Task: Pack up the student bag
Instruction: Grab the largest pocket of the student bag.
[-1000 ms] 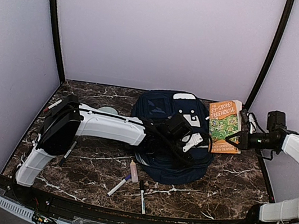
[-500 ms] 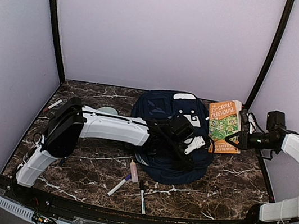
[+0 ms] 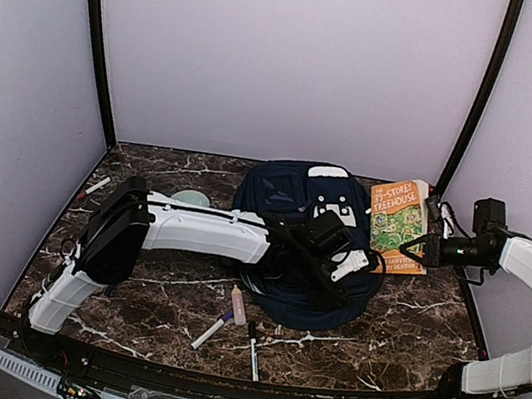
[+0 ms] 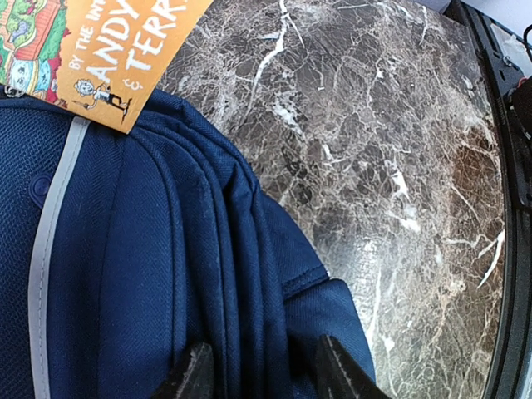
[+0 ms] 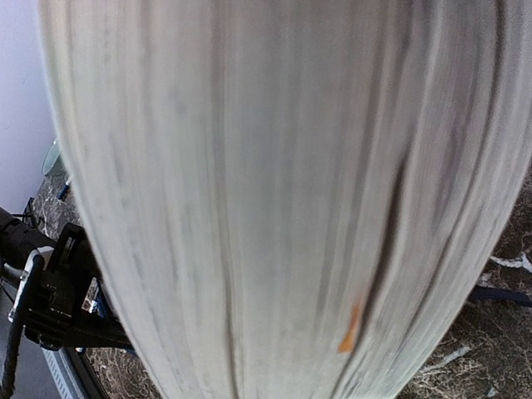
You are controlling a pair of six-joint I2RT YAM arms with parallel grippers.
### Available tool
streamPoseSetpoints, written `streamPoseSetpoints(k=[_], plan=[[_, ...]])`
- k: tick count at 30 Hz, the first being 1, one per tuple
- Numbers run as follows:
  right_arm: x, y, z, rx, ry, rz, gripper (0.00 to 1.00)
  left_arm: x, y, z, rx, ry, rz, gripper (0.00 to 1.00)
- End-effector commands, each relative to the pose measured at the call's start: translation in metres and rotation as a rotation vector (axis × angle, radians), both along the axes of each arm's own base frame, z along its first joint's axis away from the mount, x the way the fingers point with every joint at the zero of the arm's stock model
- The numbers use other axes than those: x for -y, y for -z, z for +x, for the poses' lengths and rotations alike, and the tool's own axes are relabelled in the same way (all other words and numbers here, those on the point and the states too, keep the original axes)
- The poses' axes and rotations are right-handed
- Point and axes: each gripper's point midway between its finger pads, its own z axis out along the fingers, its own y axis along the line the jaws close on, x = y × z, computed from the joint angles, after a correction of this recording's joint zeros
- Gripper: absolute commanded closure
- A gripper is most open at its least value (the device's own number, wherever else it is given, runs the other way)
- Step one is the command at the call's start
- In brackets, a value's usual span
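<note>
Student bag (image 3: 282,194): navy, lying at the middle back of the marble counter (image 3: 161,289), white patch toward the rear wall.
Left tool (image 3: 341,270): stretched across the bag to its right flank. Its fingers (image 4: 195,376) stand half apart astride a fold of navy fabric, and I cannot tell whether they truly pinch it.
Right tool (image 3: 412,249): pressed together on the right-hand edge of an orange paperback (image 3: 395,218), holding it tilted at the bag's right side with one corner over the bag's edge (the page edges fill the wrist camera).
Step in hand: by my reckoning, getting the paperback into the bag.
How to do it well: raise the fold first to make a clear mouth. Then feed the book in corner first, flat to the opening, and let go only once the fabric carries it.
Also on the counter: pens (image 3: 210,330), in front of the bag.
</note>
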Motion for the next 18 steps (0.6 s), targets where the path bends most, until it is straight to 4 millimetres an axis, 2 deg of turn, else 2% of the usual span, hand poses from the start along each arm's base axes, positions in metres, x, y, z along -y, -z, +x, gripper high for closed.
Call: streamPoseSetpoints(k=[1,4,9,18], plan=[[-0.003,-0.017,0.009,0.09,-0.036,0.025,1.0,-0.003,0.003,-0.001,0.045,0.0,0.05,0.53],[-0.004,-0.016,0.008,0.086,-0.037,0.026,1.0,-0.011,0.012,0.013,0.103,-0.056,0.113,0.51],[-0.004,-0.016,0.01,0.083,-0.037,0.028,1.0,-0.016,0.016,0.025,0.123,-0.123,0.168,0.54],[-0.004,-0.015,0.01,0.08,-0.039,0.029,1.0,-0.006,0.003,0.029,0.047,-0.167,0.089,0.77]])
